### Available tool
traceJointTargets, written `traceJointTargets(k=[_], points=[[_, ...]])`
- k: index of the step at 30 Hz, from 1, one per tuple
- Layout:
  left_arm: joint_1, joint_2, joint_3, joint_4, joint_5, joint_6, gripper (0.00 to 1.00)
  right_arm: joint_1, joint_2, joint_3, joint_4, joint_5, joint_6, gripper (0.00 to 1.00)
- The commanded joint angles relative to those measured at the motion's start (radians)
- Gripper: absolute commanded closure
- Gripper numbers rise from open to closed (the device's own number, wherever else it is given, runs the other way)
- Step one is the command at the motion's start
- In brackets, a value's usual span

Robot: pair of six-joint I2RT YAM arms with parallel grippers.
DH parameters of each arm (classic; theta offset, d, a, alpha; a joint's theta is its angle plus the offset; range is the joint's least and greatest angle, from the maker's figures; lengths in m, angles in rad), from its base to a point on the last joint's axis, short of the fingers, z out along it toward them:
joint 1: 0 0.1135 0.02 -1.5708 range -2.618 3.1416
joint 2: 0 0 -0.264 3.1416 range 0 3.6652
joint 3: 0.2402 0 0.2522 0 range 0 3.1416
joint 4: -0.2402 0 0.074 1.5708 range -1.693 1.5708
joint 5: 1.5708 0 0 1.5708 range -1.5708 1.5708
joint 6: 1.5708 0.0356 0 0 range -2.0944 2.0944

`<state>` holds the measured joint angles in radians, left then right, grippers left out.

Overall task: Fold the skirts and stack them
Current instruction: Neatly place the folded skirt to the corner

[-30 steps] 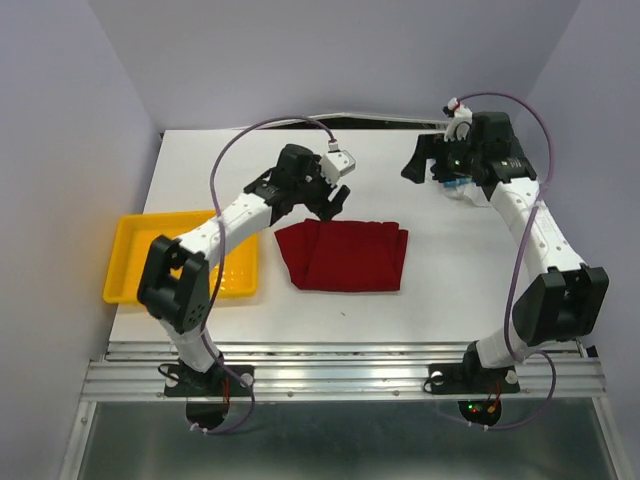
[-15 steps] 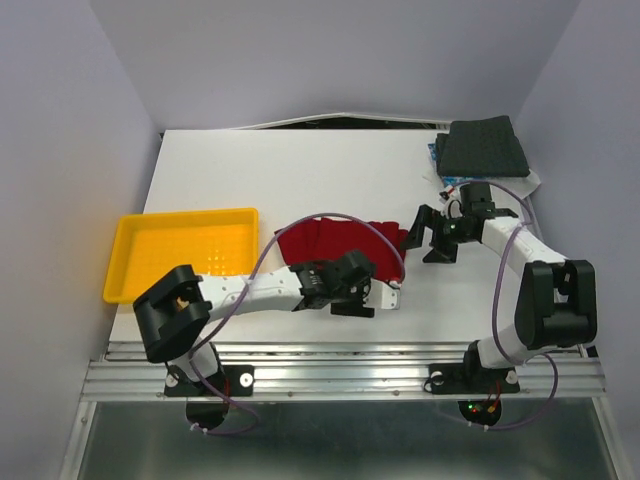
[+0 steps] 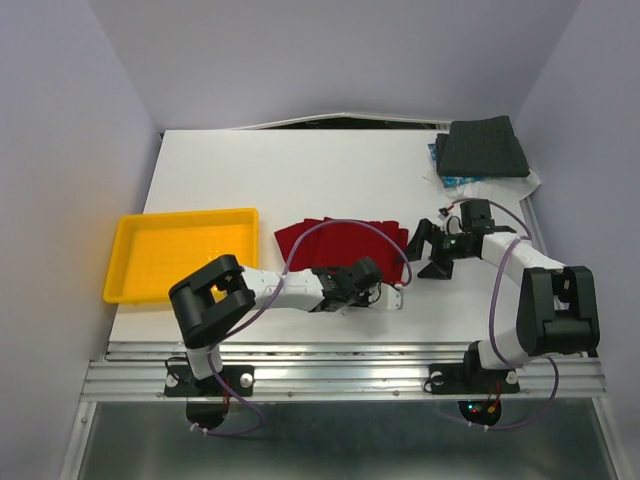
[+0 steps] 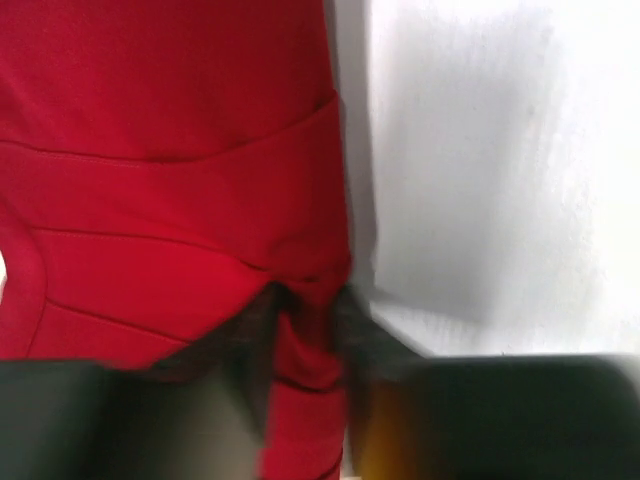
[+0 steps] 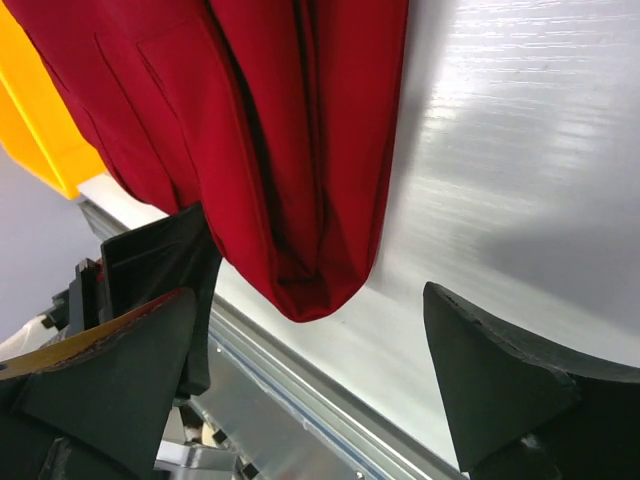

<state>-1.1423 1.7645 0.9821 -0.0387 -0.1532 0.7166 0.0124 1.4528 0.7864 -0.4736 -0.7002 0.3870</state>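
The deep red skirt (image 3: 340,242) lies folded flat in the middle of the table. My left gripper (image 3: 378,287) sits low at the middle of its near edge. In the left wrist view the blurred dark fingers (image 4: 352,325) pinch a fold of the red skirt (image 4: 180,150), so that left gripper (image 4: 305,320) is shut on it. My right gripper (image 3: 425,255) stands wide open at the skirt's right edge. In the right wrist view the rounded corner of the red skirt (image 5: 250,120) hangs between the spread jaws of the right gripper (image 5: 310,295), touching neither. The charcoal skirt (image 3: 485,146) lies folded at the back right on the blue floral skirt (image 3: 452,181).
A yellow plastic tray (image 3: 130,292) sits at the left of the table, also seen as a yellow edge (image 5: 45,130) in the right wrist view. The metal rail (image 3: 340,365) runs along the near table edge, in front of both grippers.
The left arm swung from behind the red skirt to the middle of its near edge and closed on the cloth. The right arm came from the back right corner to the skirt's right edge, still open.
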Motion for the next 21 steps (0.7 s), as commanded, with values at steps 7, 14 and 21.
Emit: traceJointTargets(k=[7, 14, 21], points=[[0.125, -0.039, 0.081, 0.016, 0.188, -0.036, 1.0, -0.008, 0.089, -0.087, 0.22, -0.177, 0.018, 0.0], [0.167, -0.056, 0.125, -0.023, 0.271, 0.0, 1.0, -0.008, 0.126, -0.165, 0.444, -0.219, 0.174, 0.0], [0.185, -0.037, 0.159, -0.043, 0.323, 0.003, 1.0, 0.053, 0.19, -0.26, 0.884, -0.222, 0.394, 0.0]])
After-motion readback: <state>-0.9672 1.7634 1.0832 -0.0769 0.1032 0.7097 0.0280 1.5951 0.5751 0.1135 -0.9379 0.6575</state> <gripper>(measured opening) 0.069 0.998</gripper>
